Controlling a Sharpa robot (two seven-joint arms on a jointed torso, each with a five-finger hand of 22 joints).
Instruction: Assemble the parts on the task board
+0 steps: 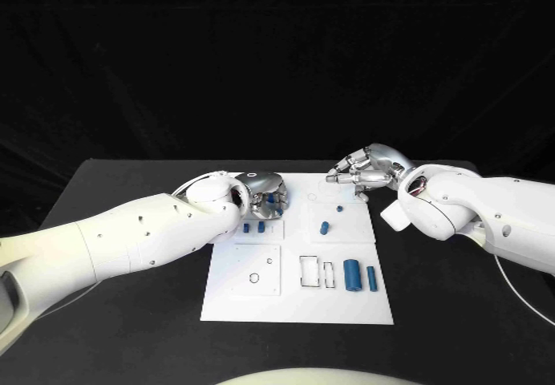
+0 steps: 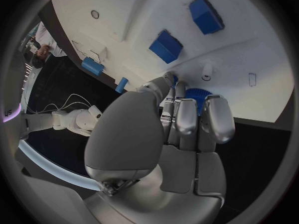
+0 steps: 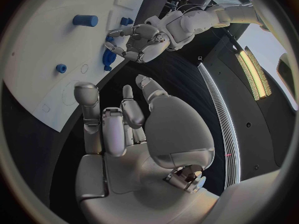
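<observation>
The white task board (image 1: pixel 298 301) lies mid-table. My left hand (image 1: pixel 261 196) is over its far left corner, fingers still part open round a blue ribbed round part (image 2: pixel 196 95), which also appears as the blue part (image 3: pixel 109 59) under that hand (image 3: pixel 142 41). My right hand (image 1: pixel 368 170) hovers at the board's far right edge and holds nothing; its fingers (image 3: pixel 106 129) are apart. Two blue blocks (image 1: pixel 254 228) stand just near of the left hand. A small blue piece (image 1: pixel 325 227) and a smaller one (image 1: pixel 340 209) sit mid-board. Two blue cylinders (image 1: pixel 353 273) lie at the near right.
Rectangular cut-outs (image 1: pixel 311 271) sit left of the cylinders, and a square plate with an oval hole (image 1: pixel 253 277) takes the board's near left. A white peg (image 2: pixel 207 70) stands beside the left hand's fingertips. Black table (image 1: pixel 139 321) surrounds the board.
</observation>
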